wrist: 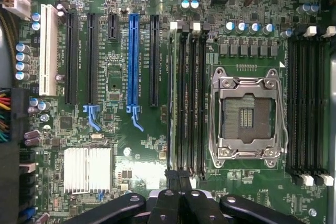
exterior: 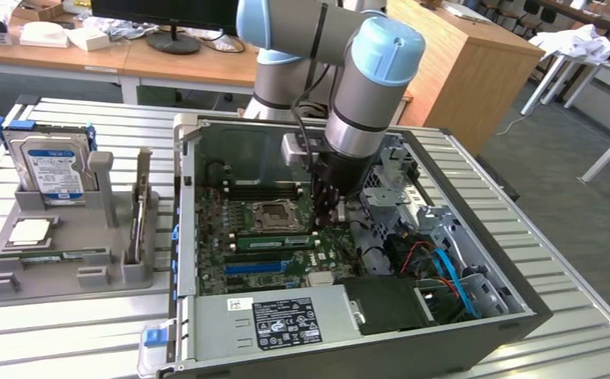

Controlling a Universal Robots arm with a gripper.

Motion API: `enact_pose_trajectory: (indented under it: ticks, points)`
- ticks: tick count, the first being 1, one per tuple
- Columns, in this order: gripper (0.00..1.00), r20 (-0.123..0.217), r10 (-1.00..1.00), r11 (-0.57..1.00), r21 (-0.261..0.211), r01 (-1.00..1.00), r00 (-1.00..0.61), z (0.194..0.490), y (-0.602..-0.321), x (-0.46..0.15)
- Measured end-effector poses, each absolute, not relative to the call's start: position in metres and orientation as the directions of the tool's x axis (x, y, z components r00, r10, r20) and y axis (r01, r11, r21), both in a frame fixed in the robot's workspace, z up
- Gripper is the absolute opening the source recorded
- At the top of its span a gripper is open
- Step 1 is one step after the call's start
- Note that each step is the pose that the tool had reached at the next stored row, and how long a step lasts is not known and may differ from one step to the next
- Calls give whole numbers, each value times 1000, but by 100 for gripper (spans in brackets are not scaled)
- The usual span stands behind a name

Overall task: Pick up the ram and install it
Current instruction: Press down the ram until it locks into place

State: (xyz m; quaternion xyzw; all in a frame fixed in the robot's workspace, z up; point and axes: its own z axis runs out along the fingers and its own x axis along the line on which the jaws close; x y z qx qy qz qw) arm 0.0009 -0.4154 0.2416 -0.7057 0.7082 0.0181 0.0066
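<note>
Down inside the open computer case (exterior: 185, 197), on the motherboard (wrist: 115, 93): ram (exterior: 273, 241) standing on edge in a slot just beside the empty processor socket (exterior: 273, 215), between that socket and the blue slot (exterior: 257, 267). Looks level along its length; cannot tell whether fully latched. End effector (exterior: 329, 217) clenched, fingers pinched together with nothing visibly between them, hanging just beside the stick's end toward the exterior view's right; cannot tell whether touching. Judged by look: handles light, thin and stiff, yet brittle under bending, with exposed chips and contacts. Best held by the long edges or short ends, never by the chip faces; takes pressure only straight down, evenly. Tight quarters around: cables (exterior: 442, 260), drive cage (exterior: 394, 178), case walls close by. Outside, a slatted metal surface (exterior: 52, 347) carrying the case and a grey fixture (exterior: 62, 280) with a hard drive (exterior: 52, 166). Beyond, desks (exterior: 73, 55), a monitor (exterior: 162, 12), a wooden cabinet (exterior: 473, 71).
</note>
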Motion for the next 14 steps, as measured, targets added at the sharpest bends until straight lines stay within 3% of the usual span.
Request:
enact_pose_trajectory:
  ticks: [14]
  points:
    - [10,-39,-999,3,16,-1000,-4,238,-415,3]
